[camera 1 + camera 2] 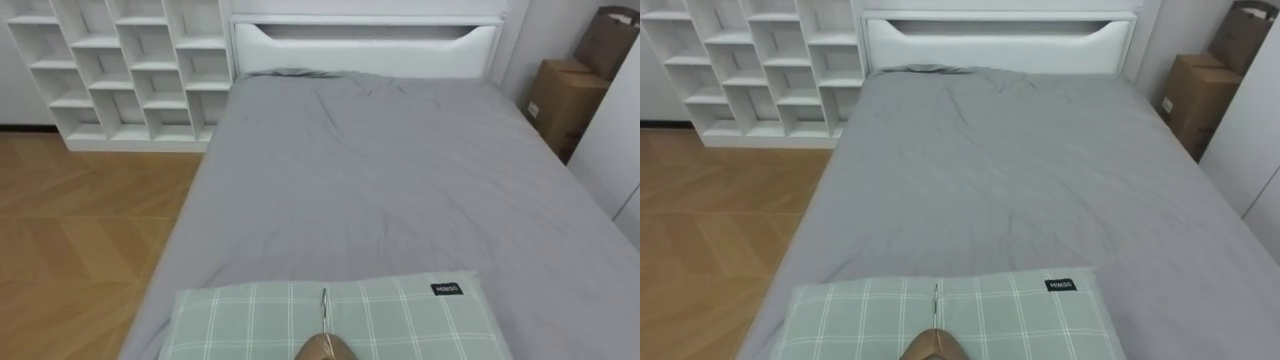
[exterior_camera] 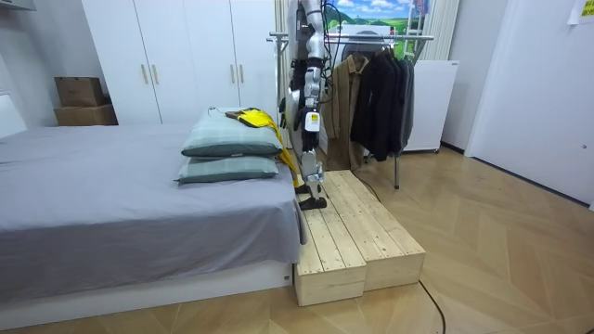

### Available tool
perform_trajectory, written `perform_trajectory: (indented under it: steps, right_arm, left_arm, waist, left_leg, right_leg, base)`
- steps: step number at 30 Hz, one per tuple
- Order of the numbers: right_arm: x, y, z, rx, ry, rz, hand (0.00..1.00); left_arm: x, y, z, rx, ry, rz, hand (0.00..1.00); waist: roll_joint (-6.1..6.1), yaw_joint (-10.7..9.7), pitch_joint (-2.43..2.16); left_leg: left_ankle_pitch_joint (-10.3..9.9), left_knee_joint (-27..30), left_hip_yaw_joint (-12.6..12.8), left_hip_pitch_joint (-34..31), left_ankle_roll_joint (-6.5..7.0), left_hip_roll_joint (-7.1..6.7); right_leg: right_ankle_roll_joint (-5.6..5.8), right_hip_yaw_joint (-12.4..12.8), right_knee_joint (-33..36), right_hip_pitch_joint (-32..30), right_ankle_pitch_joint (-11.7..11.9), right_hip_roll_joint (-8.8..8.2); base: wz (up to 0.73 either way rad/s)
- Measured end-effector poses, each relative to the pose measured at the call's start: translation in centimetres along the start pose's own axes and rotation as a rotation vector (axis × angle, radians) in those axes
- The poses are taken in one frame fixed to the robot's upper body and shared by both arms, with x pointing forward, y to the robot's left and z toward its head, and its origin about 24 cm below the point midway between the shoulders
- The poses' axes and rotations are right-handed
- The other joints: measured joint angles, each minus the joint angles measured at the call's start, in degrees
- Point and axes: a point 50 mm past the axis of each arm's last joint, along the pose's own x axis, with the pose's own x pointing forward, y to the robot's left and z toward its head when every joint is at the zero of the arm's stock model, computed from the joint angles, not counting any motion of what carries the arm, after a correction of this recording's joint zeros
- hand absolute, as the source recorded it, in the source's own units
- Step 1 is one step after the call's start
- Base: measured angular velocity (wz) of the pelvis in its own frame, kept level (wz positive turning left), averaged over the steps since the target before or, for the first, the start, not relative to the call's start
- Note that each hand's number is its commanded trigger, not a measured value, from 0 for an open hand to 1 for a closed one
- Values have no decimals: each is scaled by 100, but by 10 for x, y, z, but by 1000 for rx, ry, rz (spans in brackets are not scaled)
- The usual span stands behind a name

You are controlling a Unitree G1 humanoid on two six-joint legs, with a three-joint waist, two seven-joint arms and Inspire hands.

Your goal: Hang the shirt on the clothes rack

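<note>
Robot stands on a wooden platform (image 2: 357, 237) at the end of the bed (image 1: 400, 170), facing down it toward the white headboard (image 1: 365, 45). Yellow garment (image 2: 252, 117) lies on the top plaid pillow (image 2: 227, 141) of two stacked ones, part of it hanging over the bed edge next to the robot's legs. Wooden hanger (image 1: 325, 346) with a metal hook sits at the bottom edge of the eye views, over the pillow; can't tell what holds it. Left hand (image 2: 310, 121) is low at the robot's side, fingers open. Clothes rack (image 2: 371, 42) with dark jackets (image 2: 382, 97) stands behind the robot. Cubby shelf (image 1: 125, 65) is left of the bed, cardboard boxes (image 1: 560, 100) right.
</note>
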Motion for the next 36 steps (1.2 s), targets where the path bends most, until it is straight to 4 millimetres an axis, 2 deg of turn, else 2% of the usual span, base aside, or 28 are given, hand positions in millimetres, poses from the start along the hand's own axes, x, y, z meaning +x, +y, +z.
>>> perform_trajectory:
  steps: [19, 27, 36]
  right_arm:
    - [0, 1, 1, -14, 1, -1, 0]
    - [1, 2, 1, -19, 2, -4, 0]
    - [1, 3, 1, -25, 5, -3, 0]
  left_arm:
    - [0, 0, 1, 17, -6, 25, 0]
    - [0, 0, 0, 18, -5, 47, 0]
    - [0, 2, -2, 7, 2, 61, 0]
  waist:
    - [-10, -2, 5]
    - [-39, -3, 23]
    - [-71, -1, 20]
  left_leg:
    - [0, 1, 1, 6, 0, -2]
    - [0, 2, -1, 16, 1, -3]
    - [0, 13, -18, -10, 0, -13]
  right_leg:
    - [1, 24, 1, 0, 1, 4]
    - [2, 11, 1, 11, 1, 2]
    - [2, -26, -25, 10, 0, -3]
  base:
    - [0]
    - [0]
    - [1]
